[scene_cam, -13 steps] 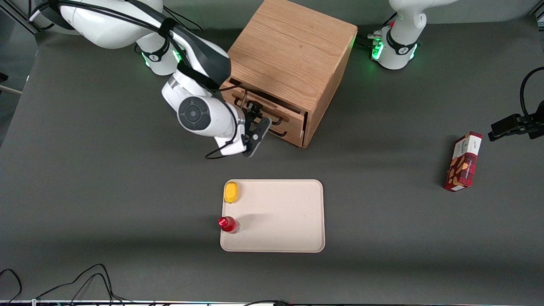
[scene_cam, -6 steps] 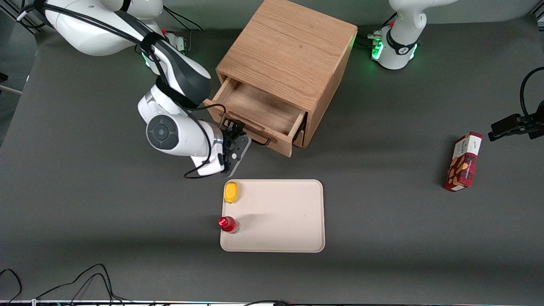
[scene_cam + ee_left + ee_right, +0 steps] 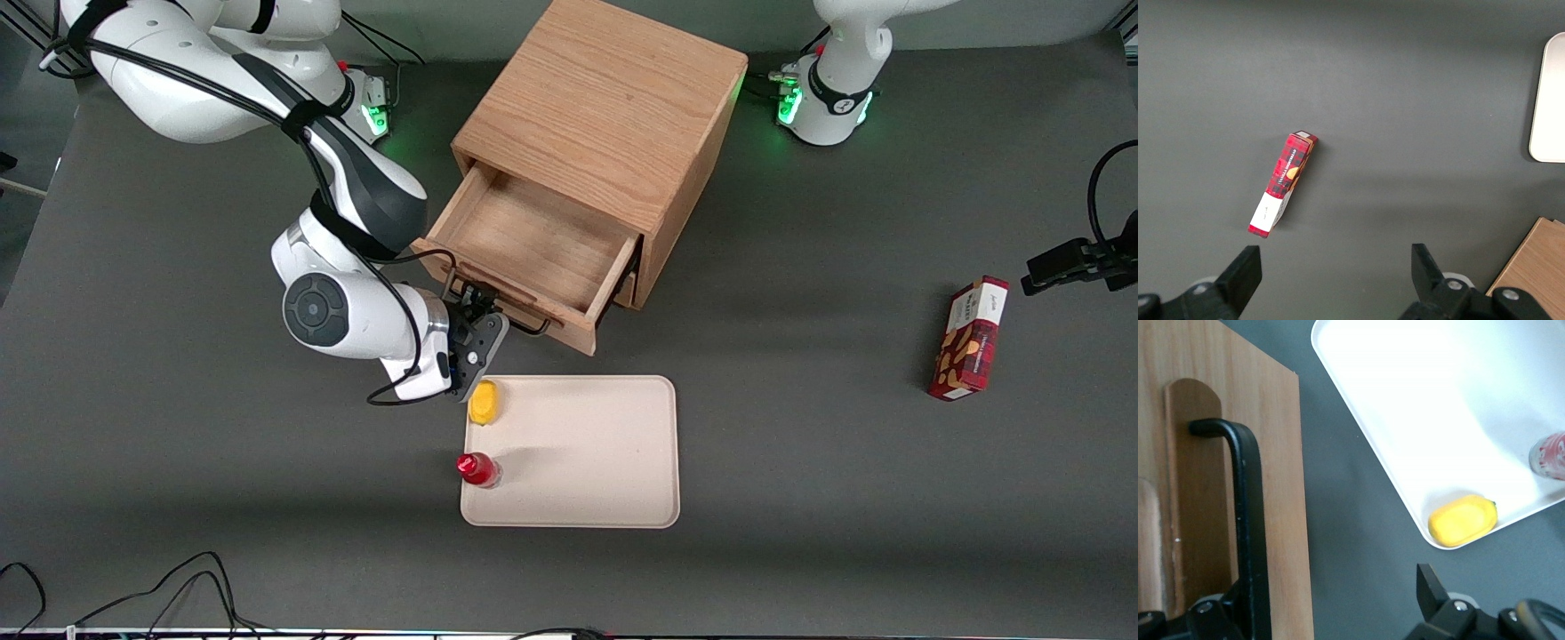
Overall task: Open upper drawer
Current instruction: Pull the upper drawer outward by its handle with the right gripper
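The upper drawer (image 3: 533,238) of the oak cabinet (image 3: 605,116) stands pulled well out, its empty wooden tray showing. Its black wire handle (image 3: 520,320) runs along the front panel, facing the front camera. My right gripper (image 3: 476,313) is at the handle's end toward the working arm. In the right wrist view the drawer front (image 3: 1218,453) and the handle (image 3: 1245,520) lie against one finger (image 3: 1231,603). The other finger (image 3: 1428,583) stands far off over bare table, so the gripper (image 3: 1328,600) is open around the handle. Only a sliver of the lower drawer (image 3: 629,289) shows beneath.
A beige tray (image 3: 605,462) lies just nearer the front camera than the drawer, holding a yellow object (image 3: 484,402) and a red bottle (image 3: 477,468). A red box (image 3: 969,338) lies toward the parked arm's end. The wrist view shows the tray (image 3: 1438,400) and the yellow object (image 3: 1463,520).
The upper drawer has slid from nearly closed to well out of the cabinet. My gripper has travelled with its handle toward the front camera and the tray.
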You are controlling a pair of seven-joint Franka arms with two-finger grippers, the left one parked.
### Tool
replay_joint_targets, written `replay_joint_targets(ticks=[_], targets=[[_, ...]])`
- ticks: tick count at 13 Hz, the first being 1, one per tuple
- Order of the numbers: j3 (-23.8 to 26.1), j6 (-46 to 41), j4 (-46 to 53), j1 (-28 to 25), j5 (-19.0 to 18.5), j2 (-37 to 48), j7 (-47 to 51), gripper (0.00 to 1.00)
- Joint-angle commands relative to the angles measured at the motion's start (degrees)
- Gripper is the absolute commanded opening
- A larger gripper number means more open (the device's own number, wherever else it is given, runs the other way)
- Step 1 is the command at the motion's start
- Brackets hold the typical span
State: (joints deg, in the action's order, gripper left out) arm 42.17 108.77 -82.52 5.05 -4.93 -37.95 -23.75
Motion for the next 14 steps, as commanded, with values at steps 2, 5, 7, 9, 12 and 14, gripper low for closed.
replay_joint_targets(ticks=[2,5,7,9,12,14], targets=[[0.1,-0.7,3.1,-0.4,-2.0,-1.2,-5.5,1.00],[0.0,-0.7,3.0,-0.1,-2.1,-1.2,-5.6,1.00],[-2.2,-0.7,3.1,-0.7,-1.8,-1.2,-5.7,1.00],[-2.5,-0.7,3.4,-0.6,-1.9,-1.7,-5.9,1.00],[-4.0,-0.7,6.4,-1.6,-1.9,-3.4,-7.3,1.00],[-4.0,-0.7,10.0,-2.3,-2.0,-5.6,-7.4,1.00]])
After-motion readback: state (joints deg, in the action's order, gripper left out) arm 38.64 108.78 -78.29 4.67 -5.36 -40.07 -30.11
